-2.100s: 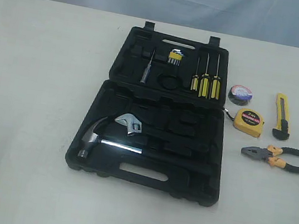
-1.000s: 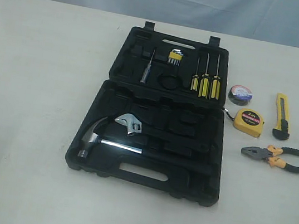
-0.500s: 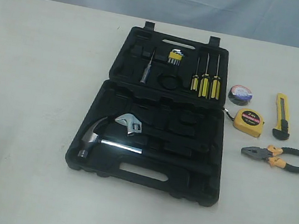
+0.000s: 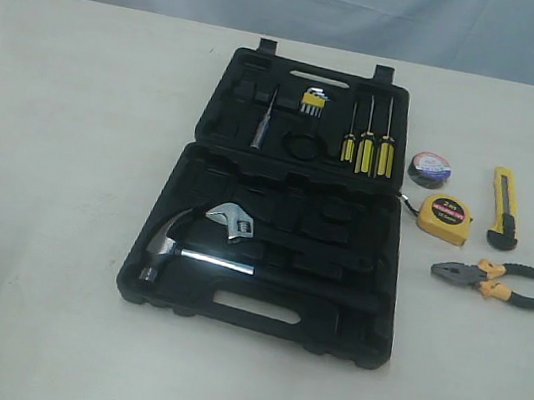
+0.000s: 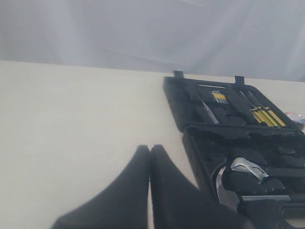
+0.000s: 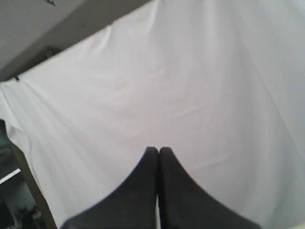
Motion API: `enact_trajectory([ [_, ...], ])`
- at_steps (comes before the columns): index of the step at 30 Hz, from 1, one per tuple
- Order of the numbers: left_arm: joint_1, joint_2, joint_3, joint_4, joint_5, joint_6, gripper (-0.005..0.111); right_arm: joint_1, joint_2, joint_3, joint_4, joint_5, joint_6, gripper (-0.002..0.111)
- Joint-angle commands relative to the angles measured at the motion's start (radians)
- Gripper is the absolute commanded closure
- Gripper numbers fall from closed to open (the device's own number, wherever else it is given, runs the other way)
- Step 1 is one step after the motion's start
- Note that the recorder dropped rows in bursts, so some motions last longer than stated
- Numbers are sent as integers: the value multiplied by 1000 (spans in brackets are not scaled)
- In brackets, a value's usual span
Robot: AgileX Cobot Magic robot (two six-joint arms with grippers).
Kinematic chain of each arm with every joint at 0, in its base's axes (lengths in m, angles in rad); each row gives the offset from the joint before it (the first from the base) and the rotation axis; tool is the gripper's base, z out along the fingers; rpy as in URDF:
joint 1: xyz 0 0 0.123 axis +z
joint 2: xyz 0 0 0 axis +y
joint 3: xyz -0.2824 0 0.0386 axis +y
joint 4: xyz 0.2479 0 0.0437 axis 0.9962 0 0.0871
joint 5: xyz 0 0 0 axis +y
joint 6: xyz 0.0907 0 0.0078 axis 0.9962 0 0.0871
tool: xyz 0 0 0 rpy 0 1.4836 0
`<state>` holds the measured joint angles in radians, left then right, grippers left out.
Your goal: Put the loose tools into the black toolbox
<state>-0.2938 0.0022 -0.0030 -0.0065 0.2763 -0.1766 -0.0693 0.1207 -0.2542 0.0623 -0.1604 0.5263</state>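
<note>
I see both grippers pinched shut and empty: left gripper (image 5: 149,149) above the table (image 5: 71,119) beside the open box (image 4: 365,351), right gripper (image 6: 158,150) facing a white backdrop (image 6: 200,86). Tape roll (image 4: 428,169), tape measure (image 4: 443,217), knife (image 4: 504,206) and pliers (image 4: 496,281) lie on the table, right of the box.

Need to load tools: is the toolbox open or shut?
Open: the toolbox lies spread flat on the table, the hammer showing inside.
</note>
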Motion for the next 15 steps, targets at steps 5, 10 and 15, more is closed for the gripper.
enact_trajectory([
  [5, -7, -2, 3, 6, -4, -1, 107, 3, 640, -520, -62, 713, -320, 109],
  [10, -7, -2, 3, 6, -4, -1, 107, 3, 1096, -755, 108, 1134, -660, 109],
  [15, -7, -2, 3, 6, -4, -1, 107, 3, 1312, -757, 72, 859, -664, 109],
])
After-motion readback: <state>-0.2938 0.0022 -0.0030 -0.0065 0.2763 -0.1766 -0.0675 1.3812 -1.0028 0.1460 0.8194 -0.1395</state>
